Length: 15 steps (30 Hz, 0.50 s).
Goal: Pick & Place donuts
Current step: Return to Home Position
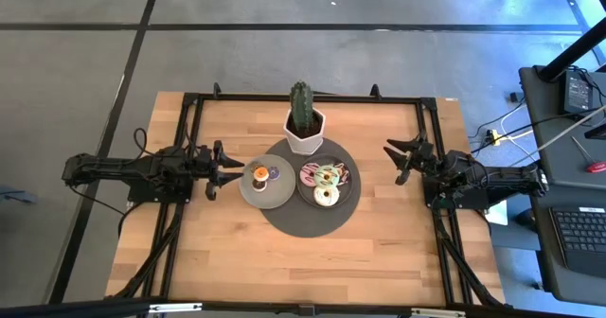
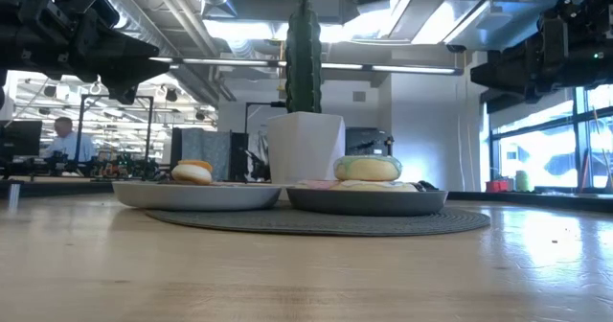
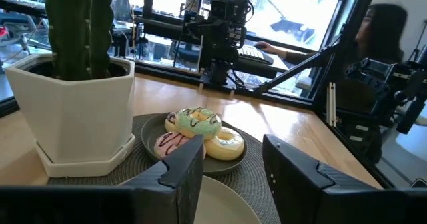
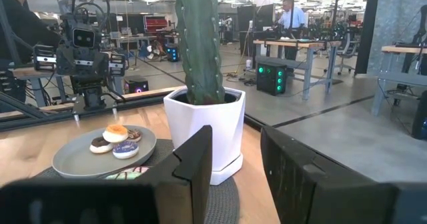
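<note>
Small toy donuts [image 1: 260, 173] are seen on the round light-grey plate [image 1: 248, 196], and larger frosted donuts [image 1: 325, 180] on the dark-grey plate [image 1: 351, 191] — half hidden behind rims in the low view. The left gripper [image 1: 223, 167] and right gripper [image 1: 393, 163] are held either side — fingers apart, empty.

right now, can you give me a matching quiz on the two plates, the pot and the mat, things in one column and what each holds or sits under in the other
1 light plate
2 dark plate
3 pot
4 mat

a holds the cactus
b lies under both plates
c holds the big donuts
d holds the small donuts

Pairs: 1-d, 2-c, 3-a, 4-b
</note>
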Tool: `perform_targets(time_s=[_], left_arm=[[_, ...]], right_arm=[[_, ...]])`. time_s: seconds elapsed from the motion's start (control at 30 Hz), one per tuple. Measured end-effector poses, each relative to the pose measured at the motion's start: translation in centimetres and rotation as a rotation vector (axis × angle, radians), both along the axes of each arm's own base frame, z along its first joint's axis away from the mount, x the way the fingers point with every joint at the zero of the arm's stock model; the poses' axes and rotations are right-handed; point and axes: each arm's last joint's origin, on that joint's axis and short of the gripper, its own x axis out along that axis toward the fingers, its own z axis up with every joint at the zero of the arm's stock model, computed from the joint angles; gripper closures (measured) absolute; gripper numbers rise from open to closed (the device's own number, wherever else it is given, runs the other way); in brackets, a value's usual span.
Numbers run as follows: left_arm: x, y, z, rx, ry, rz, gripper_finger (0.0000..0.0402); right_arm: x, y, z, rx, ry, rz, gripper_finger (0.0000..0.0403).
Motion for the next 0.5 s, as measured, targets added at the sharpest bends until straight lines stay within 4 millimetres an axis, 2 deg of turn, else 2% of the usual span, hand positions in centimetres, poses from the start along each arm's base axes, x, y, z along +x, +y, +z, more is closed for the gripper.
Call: perform_targets(time_s=[0.5], left_arm=[[0.0,0.0,0.0,0.0,0.0,0.0,0.0252]], right_arm=[[0.0,0.0,0.0,0.0,0.0,0.0,0.0273]])
